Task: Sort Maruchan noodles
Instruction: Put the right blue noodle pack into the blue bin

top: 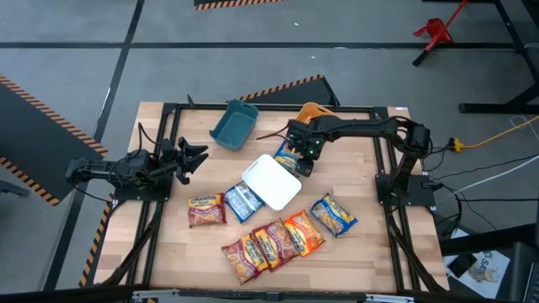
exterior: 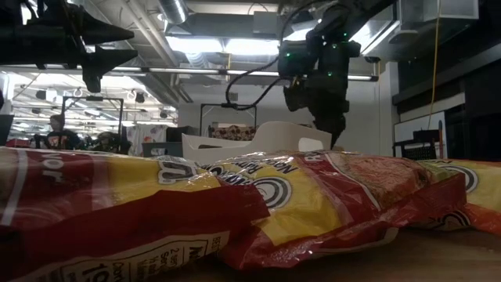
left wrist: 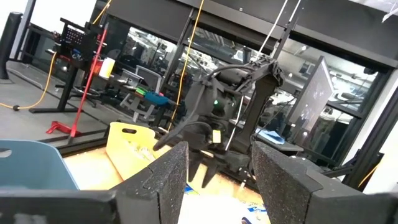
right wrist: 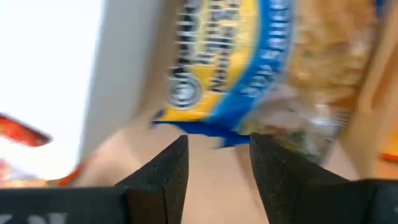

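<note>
Noodles packet [right wrist: 249, 68], glossy blue with yellow noodles, before part-open, empty right end effector [right wrist: 214, 168].

Floor [top: 253, 42]: grey, dark seam lines. Hazard tape [top: 34, 97], orange-black, at left edge and upper centre of high view. Red stand [top: 435, 32] upper right; yellow cable [top: 497, 135] at right. Low view: ceiling pipes [exterior: 149, 23] and strip lights [exterior: 203, 45] across top; person [exterior: 56, 133] at far left.

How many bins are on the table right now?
3: teal bin at the back left, orange bin at the back behind the right arm, white bin in the middle. None looks hidden.
</note>
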